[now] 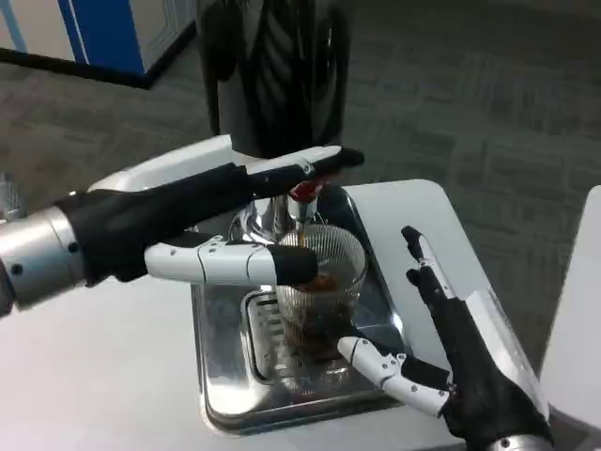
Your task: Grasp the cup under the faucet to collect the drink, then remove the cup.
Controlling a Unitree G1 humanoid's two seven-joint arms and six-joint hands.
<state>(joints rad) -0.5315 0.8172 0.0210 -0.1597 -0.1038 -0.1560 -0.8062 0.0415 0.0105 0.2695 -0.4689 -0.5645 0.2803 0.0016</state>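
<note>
A clear ribbed cup with brown drink in its bottom stands on the steel drip tray, right under the faucet with its red tip. My left hand reaches in from the left. Its upper fingers lie across the faucet's lever, and its lower finger stretches to the cup's left rim. My right hand stands open just right of the cup, palm towards it. Its thumb is close to the cup's base and the other fingers point up, apart from the glass.
The dark drink dispenser rises behind the faucet at the table's far edge. The white table spreads to the left of the tray. Another white surface shows at the right edge, with grey carpet beyond.
</note>
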